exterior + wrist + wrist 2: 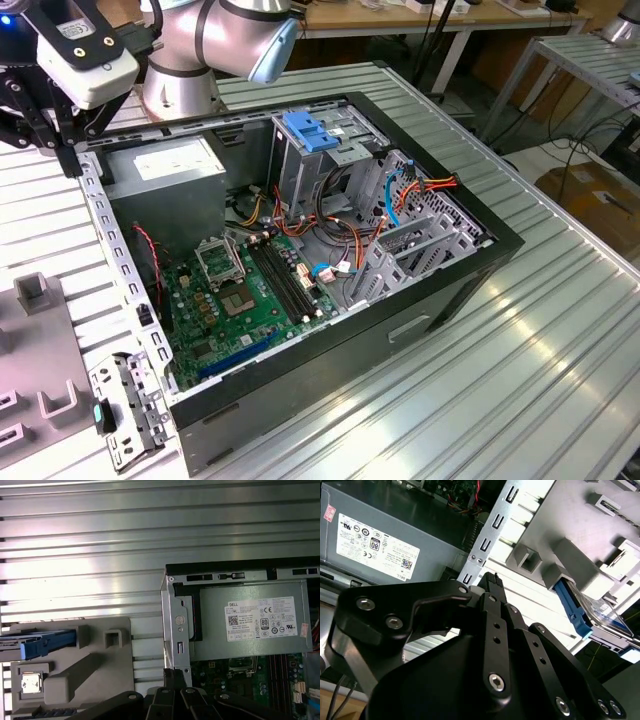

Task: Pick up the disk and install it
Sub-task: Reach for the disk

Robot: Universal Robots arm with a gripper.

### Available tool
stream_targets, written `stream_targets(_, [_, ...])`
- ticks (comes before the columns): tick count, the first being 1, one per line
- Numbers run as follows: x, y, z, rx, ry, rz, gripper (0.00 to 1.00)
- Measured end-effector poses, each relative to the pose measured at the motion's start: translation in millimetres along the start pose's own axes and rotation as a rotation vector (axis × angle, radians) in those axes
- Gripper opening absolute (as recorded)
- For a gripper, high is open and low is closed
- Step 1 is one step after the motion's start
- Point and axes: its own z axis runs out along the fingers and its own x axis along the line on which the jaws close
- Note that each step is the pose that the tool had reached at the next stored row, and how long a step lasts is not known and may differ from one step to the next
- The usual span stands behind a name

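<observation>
the flat dark disk in bright blue plastic rails point(47, 642) rests propped in a slot of the pale grey plastic holder plate point(117, 690) — i judge, so that it is easy to grip. this plate lies just beside the open black computer case point(440, 300), on the exterior view's left of it. the black pincer point(490, 580) hangs at the case's metal rim, closed together and empty — the disk is near it but apart, outside the case.

Arm point(215, 40): silver-grey rounded joints, pale blue end cap point(272, 48) at the joint's 3 o'clock. White boxy housing point(88, 52) at the wrist. Matte black gripper point(491, 584), linkage plates studded with silver hex screws point(496, 682).
</observation>
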Motion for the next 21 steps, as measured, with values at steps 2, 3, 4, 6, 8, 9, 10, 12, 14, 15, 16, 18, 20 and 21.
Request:
stream_targets(2, [0.0, 0.0, 0.0, 0.0000, 0.0000, 0.000, 0.11])
stream_targets(3, [0.0, 0.0, 0.0, 0.0000, 0.0000, 0.000, 0.11])
stream_targets(4, [0.0, 0.0, 0.0, 0.0000, 0.0000, 0.000, 0.11])
stream_targets(6, [0.0, 0.0, 0.0, 0.0000, 0.0000, 0.000, 0.11])
stream_targets(8, [0.0, 0.1, 0.0, 0.0000, 0.0009, 0.000, 0.11])
stream_targets(9, [0.1, 0.1, 0.1, 0.0001, 0.0040, 0.000, 0.11])
stream_targets(10, [0.0, 0.1, 0.0, 0.0001, 0.0067, 0.000, 0.11])
stream_targets(12, [0.1, 0.1, 0.0, 0.0000, 0.0163, 0.001, 0.11])
stream_targets(14, [0.2, 0.0, 0.0, 0.0006, 0.0317, 0.001, 0.11])
stream_targets(15, [0.3, 0.0, 0.1, 0.0009, 0.0378, 0.002, 0.11])
stream_targets(16, [0.4, 0.0, 0.0, 0.0011, 0.0392, 0.002, 0.11])
stream_targets(18, [0.3, 0.0, 0.1, 0.0011, 0.0397, 0.002, 0.11])
stream_targets(20, [0.4, 0.0, 0.1, 0.0012, 0.0403, 0.002, 0.11])
stream_targets(21, [0.7, 0.0, 0.1, 0.0011, 0.0405, 0.002, 0.11])
